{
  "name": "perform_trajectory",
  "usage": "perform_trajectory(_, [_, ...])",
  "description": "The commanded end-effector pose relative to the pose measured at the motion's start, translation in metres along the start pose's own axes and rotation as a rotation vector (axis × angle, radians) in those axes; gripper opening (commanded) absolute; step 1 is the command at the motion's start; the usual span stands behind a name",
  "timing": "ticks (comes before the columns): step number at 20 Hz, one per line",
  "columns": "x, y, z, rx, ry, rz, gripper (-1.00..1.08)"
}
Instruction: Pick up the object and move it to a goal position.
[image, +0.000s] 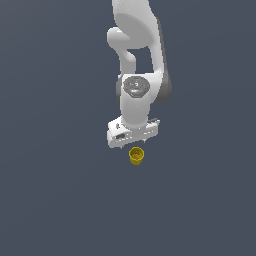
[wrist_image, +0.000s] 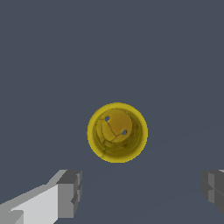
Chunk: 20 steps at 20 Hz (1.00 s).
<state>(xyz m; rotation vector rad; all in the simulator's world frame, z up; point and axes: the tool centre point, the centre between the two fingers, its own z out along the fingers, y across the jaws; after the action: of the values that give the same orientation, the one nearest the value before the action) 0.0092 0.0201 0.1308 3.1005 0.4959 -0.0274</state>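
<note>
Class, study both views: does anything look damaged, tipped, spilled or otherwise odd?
Nothing is spilled or tipped. The yellow cup sits mouth-up, apart from the open gripper. Its inside floor shows crack-like lines and two small dark dots, possibly only rendering.

No readable text, labels or numbers on anything.

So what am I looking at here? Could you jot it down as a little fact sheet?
Robot: one white arm, reaching downward
Gripper: white gripper with grey fingertips, open, holding nothing
Object: small mustard-yellow tapered cup, round rimmed mouth facing the wrist camera
Cup and gripper: apart, not touching
Surface: plain dark grey-blue floor
Task stage: cup not yet grasped
</note>
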Motion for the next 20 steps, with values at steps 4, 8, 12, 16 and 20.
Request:
perform_trajectory(4, [0.011,-0.006,0.016,-0.003,0.007,-0.156,1.00])
perform_trajectory(8, [0.016,-0.010,0.025,-0.004,0.012,-0.237,1.00])
perform_trajectory(12, [0.020,-0.012,0.031,-0.004,0.015,-0.291,1.00])
perform_trajectory(16, [0.022,-0.014,0.034,-0.004,0.017,-0.317,1.00])
perform_trajectory(20, [0.021,-0.014,0.034,-0.004,0.016,-0.316,1.00])
